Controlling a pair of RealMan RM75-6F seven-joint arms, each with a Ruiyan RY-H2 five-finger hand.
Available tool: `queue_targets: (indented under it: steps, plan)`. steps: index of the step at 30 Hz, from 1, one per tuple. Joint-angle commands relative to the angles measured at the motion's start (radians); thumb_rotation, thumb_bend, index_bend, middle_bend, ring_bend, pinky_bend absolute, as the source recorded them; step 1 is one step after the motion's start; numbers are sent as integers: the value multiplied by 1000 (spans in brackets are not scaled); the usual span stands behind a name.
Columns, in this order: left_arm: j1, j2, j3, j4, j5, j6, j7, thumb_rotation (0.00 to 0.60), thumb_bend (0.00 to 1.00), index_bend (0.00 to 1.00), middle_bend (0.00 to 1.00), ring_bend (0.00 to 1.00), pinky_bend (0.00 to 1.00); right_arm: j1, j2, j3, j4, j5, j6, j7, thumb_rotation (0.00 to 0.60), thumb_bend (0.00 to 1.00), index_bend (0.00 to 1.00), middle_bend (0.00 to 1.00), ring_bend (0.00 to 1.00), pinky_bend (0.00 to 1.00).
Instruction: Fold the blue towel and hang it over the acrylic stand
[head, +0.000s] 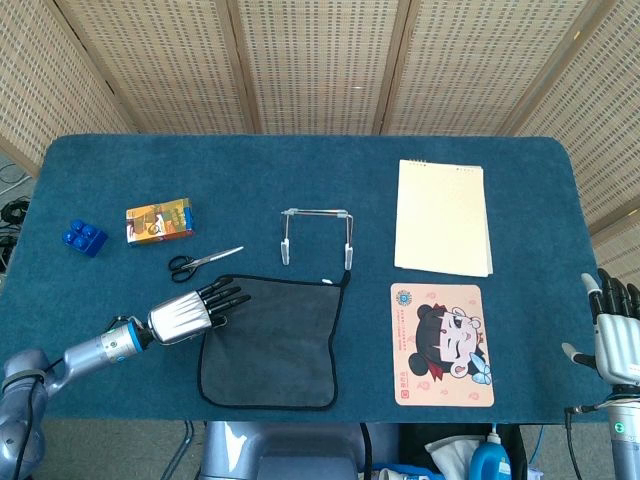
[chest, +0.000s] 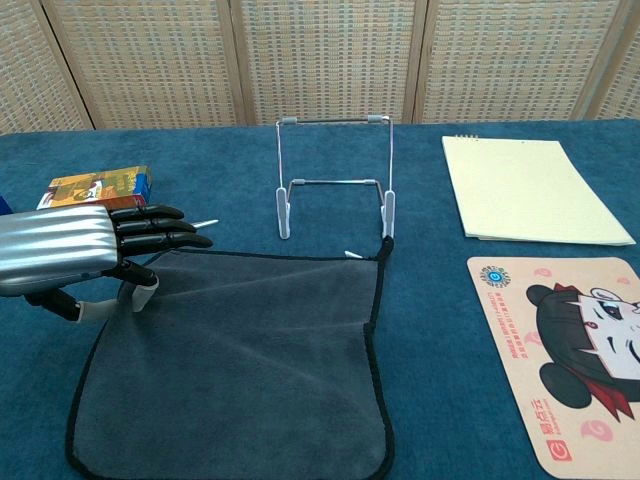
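The dark blue towel (head: 275, 340) (chest: 240, 360) lies flat on the table near the front edge, left of centre. My left hand (head: 190, 313) (chest: 90, 250) is at the towel's far left corner and pinches it between thumb and fingers, the corner slightly raised. The clear acrylic stand (head: 318, 235) (chest: 335, 180) stands upright just beyond the towel's far right corner. My right hand (head: 615, 330) hangs off the table's right front corner, fingers spread, holding nothing.
A cartoon mouse mat (head: 443, 343) lies right of the towel, with a yellow notepad (head: 443, 217) behind it. Scissors (head: 203, 262), a small orange box (head: 160, 222) and a blue brick (head: 84, 237) sit at the left.
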Motion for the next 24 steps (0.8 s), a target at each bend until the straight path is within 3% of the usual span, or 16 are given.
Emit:
queue_targets:
  steps: [1,10,24]
  plan:
    - [13,16,2,-1,-3,4,-9,600,480,752,14,0,17,1,0,0,-1,-1,0,-1,600,0,0,0,0,0]
    - [42,73,6,-6,-3,55,-24,600,479,751,14,0,18,0,2,-1,-6,-3,2,0,600,0,0,0,0,0]
    - [21,90,8,-39,7,85,9,600,477,744,14,0,24,-2,10,1,-9,-4,4,19,600,0,0,0,0,0]
